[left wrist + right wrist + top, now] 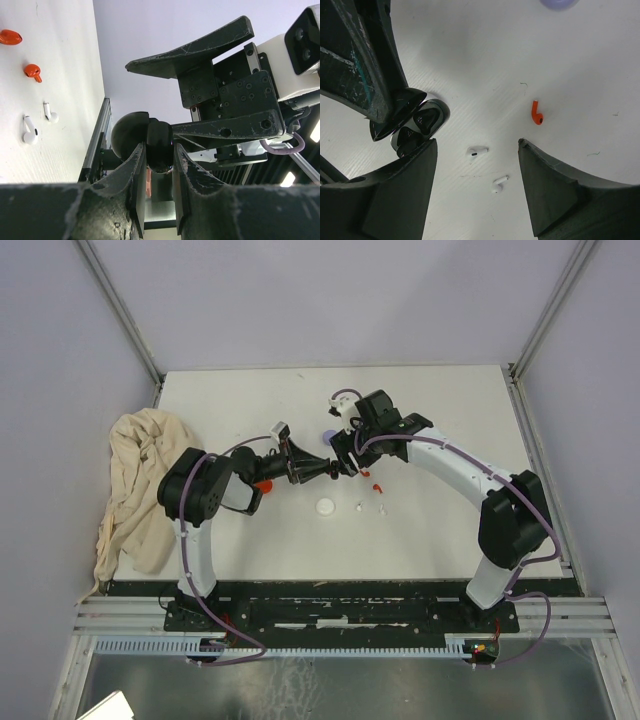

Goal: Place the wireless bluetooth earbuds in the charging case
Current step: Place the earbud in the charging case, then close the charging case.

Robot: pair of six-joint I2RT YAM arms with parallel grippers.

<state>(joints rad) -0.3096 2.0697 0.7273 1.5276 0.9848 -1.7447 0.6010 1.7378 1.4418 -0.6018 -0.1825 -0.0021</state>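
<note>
- The white table [440, 420] stands between plain grey walls, with a beige cloth [140, 480] bunched at the edge behind the left arm.
- The left tool [159, 152] is clamped tight on a black charging case [131, 134] and holds it sideways above the table, out towards the right tool.
- In the right wrist view the case lies open, with dark shapes seated in its hollows. I cannot tell for sure that they are earbuds.
- The right tool [477, 144] stands wide open with nothing between its fingers. The held case is just beside the tip of one finger.
- Two white earbuds [477, 151] lie loose on the table under the gap between the right tool's fingers, near each other but apart.
- A red earbud [536, 114] lies on the table just past the tip of the right tool's other finger, apart from the white pair.
- A lilac disc [559, 2] sits on the table farther out beyond the right tool.
- A white disc [325, 507] lies on the table below the left tool's tip, beside the white earbuds.
</note>
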